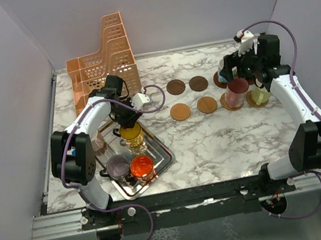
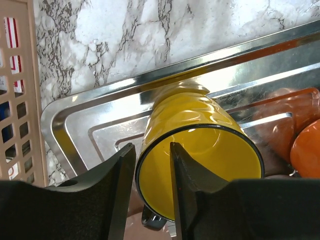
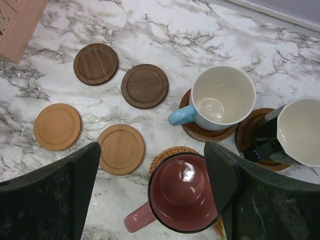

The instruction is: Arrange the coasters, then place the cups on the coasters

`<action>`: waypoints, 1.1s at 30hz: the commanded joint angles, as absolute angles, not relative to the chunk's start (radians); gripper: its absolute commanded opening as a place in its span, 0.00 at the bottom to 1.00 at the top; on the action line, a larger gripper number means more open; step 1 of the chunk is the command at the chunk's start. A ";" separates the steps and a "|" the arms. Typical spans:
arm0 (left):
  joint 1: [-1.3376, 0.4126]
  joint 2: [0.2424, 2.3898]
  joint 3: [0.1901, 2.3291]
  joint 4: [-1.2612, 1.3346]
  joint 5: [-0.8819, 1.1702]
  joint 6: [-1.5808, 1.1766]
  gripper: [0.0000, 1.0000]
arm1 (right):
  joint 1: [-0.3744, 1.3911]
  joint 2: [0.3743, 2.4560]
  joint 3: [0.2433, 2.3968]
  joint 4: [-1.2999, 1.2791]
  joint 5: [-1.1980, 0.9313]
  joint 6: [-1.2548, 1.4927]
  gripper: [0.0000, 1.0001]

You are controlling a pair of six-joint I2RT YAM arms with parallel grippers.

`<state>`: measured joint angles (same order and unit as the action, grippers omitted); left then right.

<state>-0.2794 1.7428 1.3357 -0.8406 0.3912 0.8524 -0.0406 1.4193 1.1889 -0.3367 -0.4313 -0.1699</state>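
The yellow cup (image 2: 200,130) stands in the tray (image 2: 55,125) at the near left. The left fingers (image 2: 120,190) straddle its rim from above, one outside the wall and one inside the mouth. They are narrowly apart. The outer one sits against the wall, but a strip of yellow shows between the inner one and the rim, so this looks like a grip being set rather than a clamp.

A rim pinch suits a cup hemmed in by others. The orange cup (image 2: 307,155) is just beside it, and the grey-purple cup (image 1: 117,165) sits nearer in the same tray, so there is little room around the body.

Four bare coasters (image 1: 179,111) lie in two pairs on the tabletop (image 1: 214,141), right of the tray and well apart from it. The yellow cup probably goes on one of them, and the nearest pair would mean the shortest carry.

Farther right, the maroon cup (image 3: 182,200) sits on a woven coaster (image 3: 167,156), and the blue cup (image 3: 220,100) on a dark one behind it. The right fingers (image 3: 60,200) hang wide apart above the maroon cup, one on either side, holding nothing.
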 commanded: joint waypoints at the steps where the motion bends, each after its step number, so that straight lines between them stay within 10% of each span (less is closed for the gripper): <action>1: -0.308 1.714 1.337 -0.851 0.352 0.915 0.40 | -0.043 1.398 1.179 -0.311 -0.445 -0.175 0.85; 10: -0.334 1.789 1.416 -0.901 0.294 1.071 0.42 | -0.043 1.386 1.168 -0.306 -0.437 -0.177 0.85; 33: -0.343 1.814 1.525 -1.058 0.300 1.055 0.00 | -0.043 1.385 1.178 -0.310 -0.451 -0.173 0.85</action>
<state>-0.3363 1.8206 1.4654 -1.0039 0.2905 1.0603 -0.0406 1.4170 1.1706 -0.3359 -0.4316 -0.1699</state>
